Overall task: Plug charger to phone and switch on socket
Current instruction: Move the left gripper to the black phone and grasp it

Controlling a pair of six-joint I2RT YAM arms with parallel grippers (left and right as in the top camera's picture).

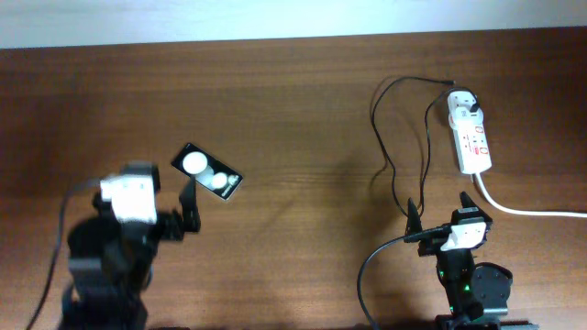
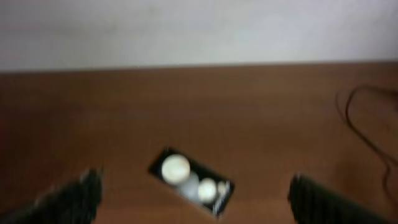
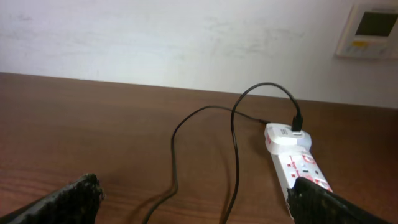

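Both your left gripper (image 2: pixel 194 185) and right gripper (image 1: pixel 438 205) hold their jaws spread and empty, the phone (image 1: pixel 207 172) lying left of centre and the charger (image 3: pixel 236 155) looping from the socket (image 1: pixel 472 137) near the far right corner.

Black phone (image 1: pixel 207 173), black charger (image 1: pixel 383 137), white socket (image 1: pixel 470 136) with red markings, brown table (image 1: pixel 303 101)

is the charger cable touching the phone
Apart. The overhead view shows the phone lying far left of the charger cable, with a wide stretch of bare table between them.
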